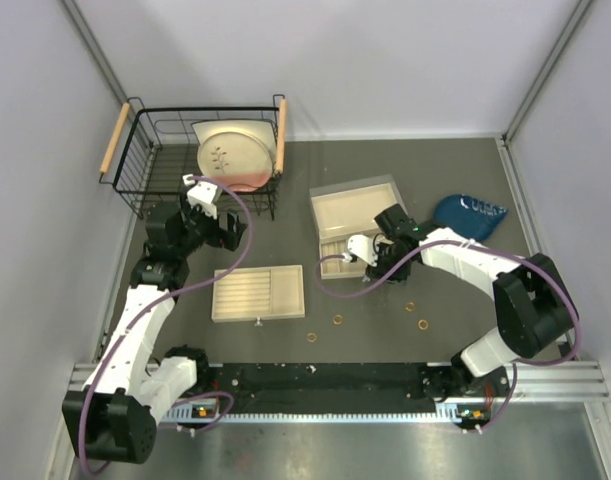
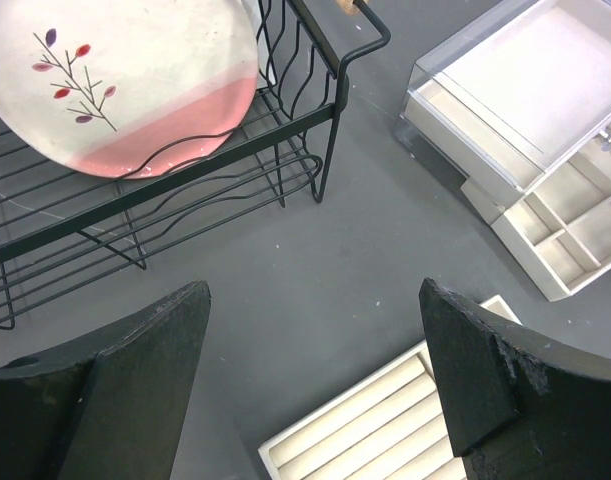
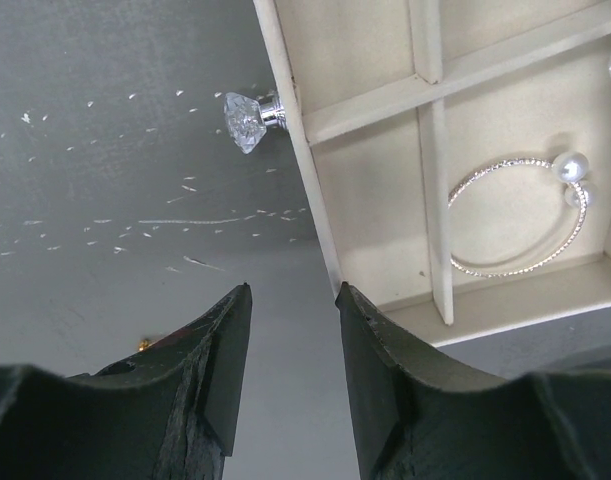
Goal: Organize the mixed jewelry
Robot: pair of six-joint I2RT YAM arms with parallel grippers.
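- We see the left end effector (image 2: 315,290) hanging wide open and empty near the wire basket (image 1: 150,165) in the upper left of the top view.
- In the left wrist view its two dark fingers (image 2: 135,370) frame bare worktop (image 1: 385,330), with a corner of the ridged tray (image 1: 258,292) at the bottom edge.
- We see a plate (image 2: 115,80) with a pink band and a twig print leaning inside the basket.
- The right end effector (image 3: 293,292) sits at the open drawer (image 3: 310,190) of the beige box (image 1: 357,205), centre right of the top view.
- Its jaws stand at a narrow gap, and we see nothing gripped between them.
- We find the silver hoop (image 3: 515,215), with two pearl beads, lying flat in a drawer compartment at the right of the right wrist view.
- A crystal knob (image 3: 247,120) sticks out from the drawer front, upper left of that view.
- We count four gold rings (image 1: 337,320) scattered on the worktop, lower centre of the top view, apart from both the tray and the drawer.
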